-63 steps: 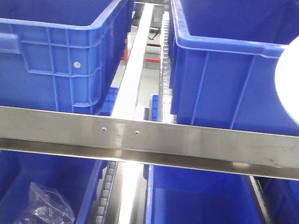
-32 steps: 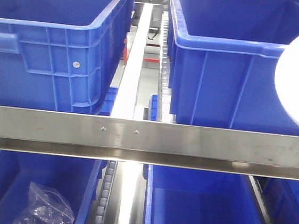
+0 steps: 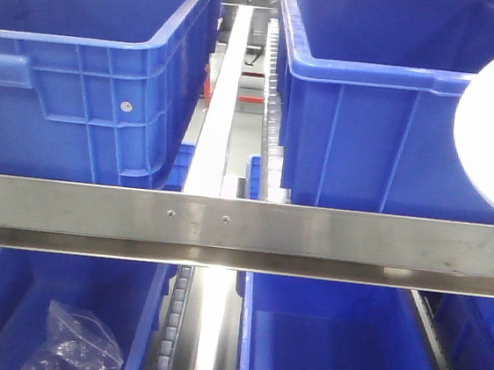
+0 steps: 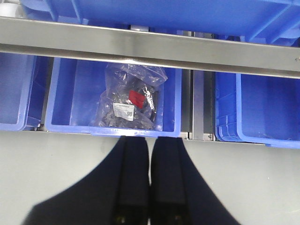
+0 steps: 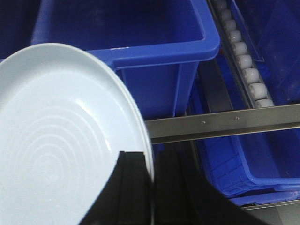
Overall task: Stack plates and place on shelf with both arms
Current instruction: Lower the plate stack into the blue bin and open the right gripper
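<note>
Plate (image 5: 61,140) fills the lower left of the right wrist view, rim apparently clamped by the right end effector (image 5: 152,187); the left end effector (image 4: 150,187) is closed, empty.

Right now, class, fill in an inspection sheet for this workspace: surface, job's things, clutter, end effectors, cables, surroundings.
Surface: grey tabletop in front of the racking, bare where visible.
Job's things: one pale plate held edge-on; shelf front rail unoccupied.
Clutter: clear plastic bag of dark parts in a lower blue crate.
End effectors: left end effector shut, empty; right end effector shut on the plate's rim.
Cables: nothing seen.
Surroundings: upper blue crates, roller track.
</note>
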### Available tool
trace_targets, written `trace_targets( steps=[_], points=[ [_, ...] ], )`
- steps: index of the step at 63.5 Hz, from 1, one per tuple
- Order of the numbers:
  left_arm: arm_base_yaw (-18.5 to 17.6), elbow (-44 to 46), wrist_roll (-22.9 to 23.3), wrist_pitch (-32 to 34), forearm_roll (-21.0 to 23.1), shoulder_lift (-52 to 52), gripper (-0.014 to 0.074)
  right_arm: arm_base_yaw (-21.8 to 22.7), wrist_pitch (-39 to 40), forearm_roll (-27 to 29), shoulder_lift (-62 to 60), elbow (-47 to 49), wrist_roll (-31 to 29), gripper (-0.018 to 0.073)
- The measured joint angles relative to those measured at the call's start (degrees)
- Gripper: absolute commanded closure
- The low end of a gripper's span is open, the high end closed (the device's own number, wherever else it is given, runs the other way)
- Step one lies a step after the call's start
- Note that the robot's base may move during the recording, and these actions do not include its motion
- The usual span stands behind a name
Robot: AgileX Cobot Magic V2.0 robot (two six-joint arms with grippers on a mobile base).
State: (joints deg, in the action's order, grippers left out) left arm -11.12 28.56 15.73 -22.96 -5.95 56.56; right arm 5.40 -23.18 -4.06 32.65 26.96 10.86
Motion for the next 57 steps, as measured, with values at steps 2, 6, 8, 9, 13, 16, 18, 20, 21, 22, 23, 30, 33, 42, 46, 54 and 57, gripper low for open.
trace_targets(
  steps=[2,6,8,9,13,16,18,20,21,22,23,30,33,42,46,54,57],
  points=[
    [0.0,0.0,0.0,0.0,0.0,0.0,0.0510,0.0,0.0,0.0,0.0,0.0,0.0,0.0502],
    [0.0,0.0,0.0,0.0,0.0,0.0,0.0510,0.0,1.1,0.0,0.5,0.0,0.0,0.0502],
    [0.0,0.0,0.0,0.0,0.0,0.0,0.0510,0.0,2.6,0.0,1.2,0.0,0.0,0.0502],
    [0.0,0.0,0.0,0.0,0.0,0.0,0.0510,0.0,3.2,0.0,1.5,0.0,0.0,0.0502],
    [0.0,0.0,0.0,0.0,0.0,0.0,0.0510,0.0,6.6,0.0,3.5,0.5,0.0,0.0502],
    [0.0,0.0,0.0,0.0,0.0,0.0,0.0510,0.0,9.3,0.0,5.8,1.7,0.0,0.0502],
    [0.0,0.0,0.0,0.0,0.0,0.0,0.0510,0.0,11.2,0.0,7.7,2.7,0.0,0.0502],
    [0.0,0.0,0.0,0.0,0.0,0.0,0.0510,-0.1,12.9,0.0,9.9,4.4,0.0,0.0502],
    [0.0,0.0,0.0,0.0,0.0,0.0,0.0510,-0.2,13.9,0.0,11.3,5.9,0.0,0.0502],
    [0.0,0.0,0.0,0.0,0.0,0.0,0.0510,-0.2,14.6,0.0,12.3,6.8,0.0,0.0502],
    [0.0,0.0,0.0,0.0,0.0,0.0,0.0510,-0.2,15.3,0.0,13.3,7.6,0.0,0.0502],
    [0.0,0.0,0.0,0.0,0.0,0.0,0.0510,-0.2,20.3,0.0,23.7,16.1,0.0,0.0495],
    [0.0,0.0,0.0,0.0,0.0,0.0,0.0510,-0.3,21.4,0.0,28.0,20.7,0.0,0.0450],
    [0.0,0.0,0.0,0.0,0.0,0.0,0.0510,-0.3,23.2,0.0,39.3,31.8,0.0,0.0129],
    [0.0,0.0,0.0,0.0,0.0,0.0,0.0510,-0.3,23.9,0.0,43.7,35.9,0.0,0.0007],
    [0.0,0.0,0.0,0.0,0.0,0.0,0.0510,-0.3,24.0,0.0,47.2,37.8,0.0,-0.0001],
    [0.0,0.0,0.0,0.0,0.0,0.0,0.0510,-0.3,24.0,0.0,46.9,37.1,0.0,0.0015]
  ],
)
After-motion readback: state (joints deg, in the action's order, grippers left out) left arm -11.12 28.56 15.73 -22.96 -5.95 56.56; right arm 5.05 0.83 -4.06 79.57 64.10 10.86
